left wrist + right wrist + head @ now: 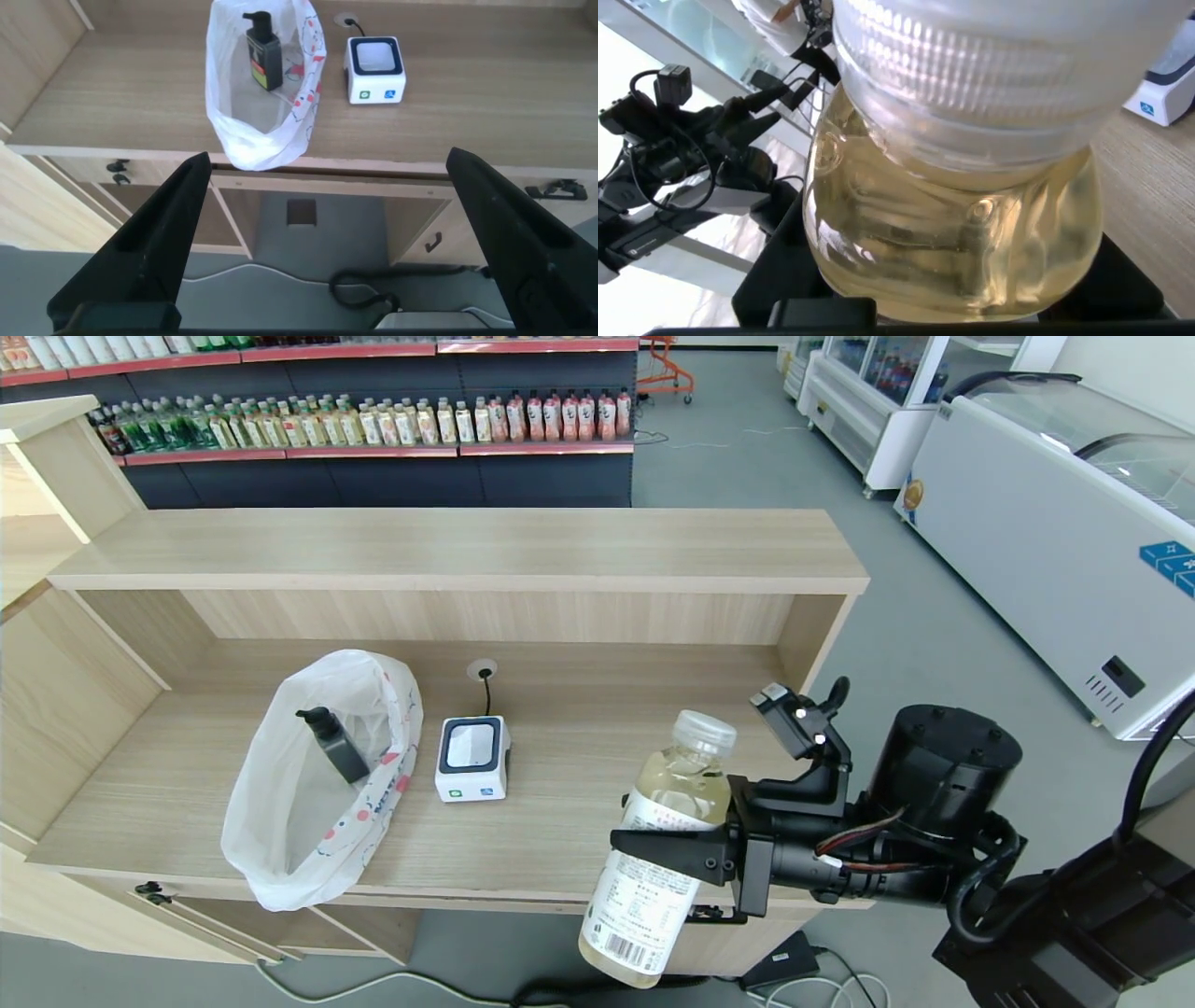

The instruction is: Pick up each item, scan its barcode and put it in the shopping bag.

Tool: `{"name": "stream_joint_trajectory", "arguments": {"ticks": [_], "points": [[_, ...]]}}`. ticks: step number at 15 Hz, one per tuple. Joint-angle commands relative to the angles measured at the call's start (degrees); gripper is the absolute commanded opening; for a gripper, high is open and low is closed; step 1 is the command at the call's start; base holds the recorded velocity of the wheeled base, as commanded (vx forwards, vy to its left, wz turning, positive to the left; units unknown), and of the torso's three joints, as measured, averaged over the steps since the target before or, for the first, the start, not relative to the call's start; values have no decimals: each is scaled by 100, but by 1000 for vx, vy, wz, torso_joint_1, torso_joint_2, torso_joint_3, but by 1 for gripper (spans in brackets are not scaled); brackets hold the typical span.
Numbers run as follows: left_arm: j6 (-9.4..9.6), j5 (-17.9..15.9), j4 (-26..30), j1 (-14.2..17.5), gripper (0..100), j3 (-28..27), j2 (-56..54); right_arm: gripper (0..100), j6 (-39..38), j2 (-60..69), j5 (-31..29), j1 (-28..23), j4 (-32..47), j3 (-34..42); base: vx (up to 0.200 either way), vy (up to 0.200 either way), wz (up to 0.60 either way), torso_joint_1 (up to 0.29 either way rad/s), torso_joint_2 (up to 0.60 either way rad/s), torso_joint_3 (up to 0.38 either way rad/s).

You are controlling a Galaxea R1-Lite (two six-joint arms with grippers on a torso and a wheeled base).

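**Robot holds a drink bottle near the checkout scanner**

The right jaws are closed around the middle of a clear plastic bottle of pale yellow drink with a white label [658,849]. One jaw lies across the label. This grip leaves the barcode at the bottle's lower end uncovered, probably so it can be read. The bottle is in the air and tilted, with its cap uppermost. It is to the right of a small white box scanner with a dark glass face [473,758] and nearer the robot, over the near edge of the light wooden desk [579,737]. The barcode faces up and away from the scanner, so it seems the bottle has not been scanned yet.

The left jaws are spread wide with nothing between them. They are well back from the scanner, in front of the desk, so that side appears to be waiting.

Just left of the scanner is a thin white plastic shopping bag [271,821]. Its mouth gapes open, ready to take items, and a black pump bottle [334,745] is already inside.
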State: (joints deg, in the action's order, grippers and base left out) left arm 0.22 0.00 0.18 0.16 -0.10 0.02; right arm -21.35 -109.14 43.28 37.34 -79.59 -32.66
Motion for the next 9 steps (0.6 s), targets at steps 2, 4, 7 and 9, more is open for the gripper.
{"name": "stream_joint_trajectory", "arguments": {"ticks": [2,4,7,9], "points": [[4,0,-1,2,100,1,-2,0,8,-11,-3,1,5,-12,0,0,0,0,0,0],[4,0,-1,2,100,1,-2,0,8,-2,-3,1,40,-21,0,0,0,0,0,0],[-4,0,-1,2,100,1,-2,0,16,-11,5,1,40,-30,0,0,0,0,0,0],[4,0,-1,2,100,1,-2,0,16,-11,5,1,32,-30,0,0,0,0,0,0]]}}
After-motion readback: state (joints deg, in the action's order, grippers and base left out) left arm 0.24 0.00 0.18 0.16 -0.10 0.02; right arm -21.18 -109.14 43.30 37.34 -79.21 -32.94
